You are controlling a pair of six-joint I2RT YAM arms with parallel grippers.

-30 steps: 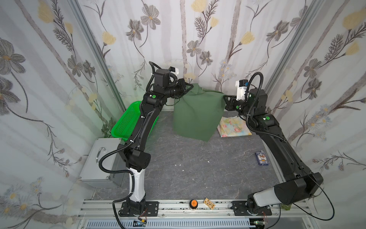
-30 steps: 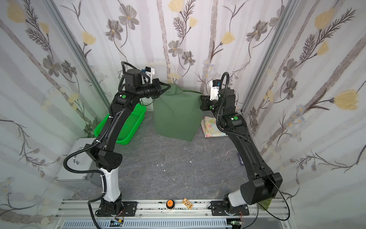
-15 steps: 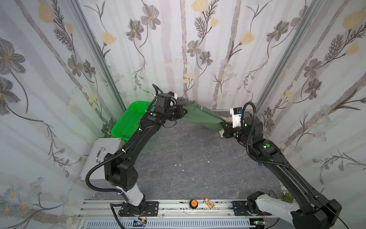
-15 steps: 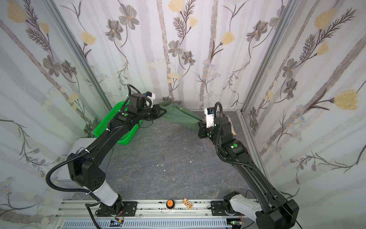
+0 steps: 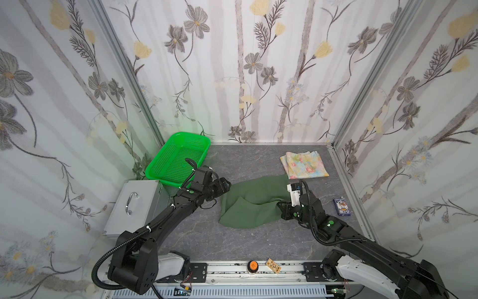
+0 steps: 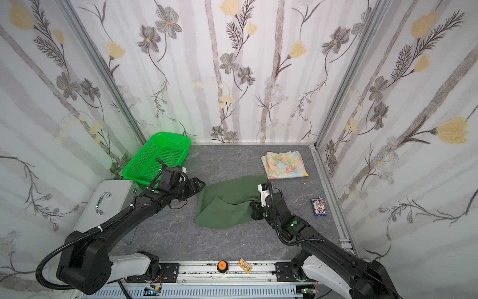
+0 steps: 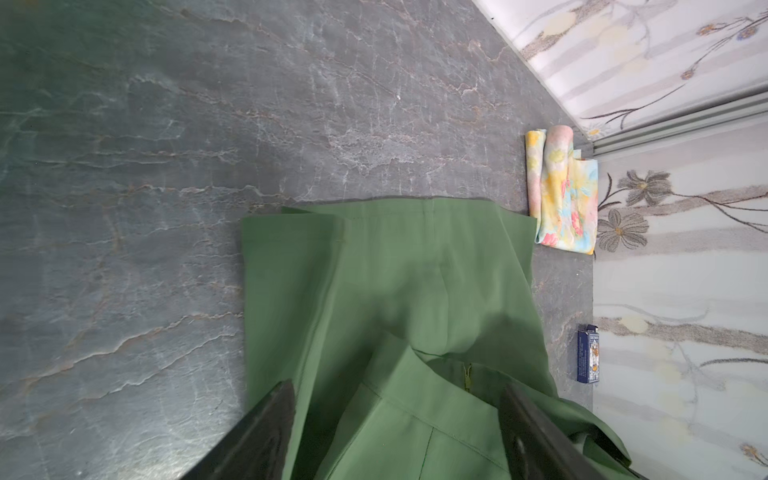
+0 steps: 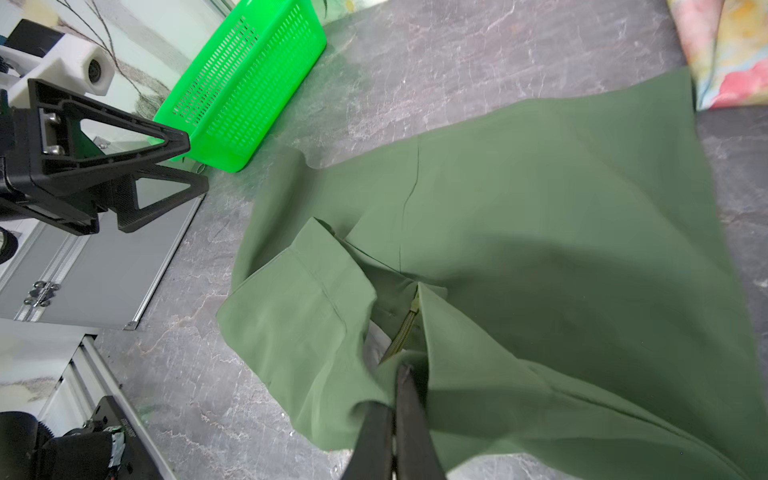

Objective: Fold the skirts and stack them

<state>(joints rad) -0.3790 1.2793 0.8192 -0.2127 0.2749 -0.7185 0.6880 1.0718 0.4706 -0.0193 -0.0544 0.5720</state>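
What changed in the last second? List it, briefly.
Both arms swung the dark green skirt down from the back wall and laid it on the table, rumpled. The left gripper let go and stands open at its corner; the right gripper stays shut on its edge. The folded floral skirt, green basket and card box kept their places.

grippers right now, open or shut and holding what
Left gripper: open, holding nothing.
Right gripper: shut on an edge of the green skirt.
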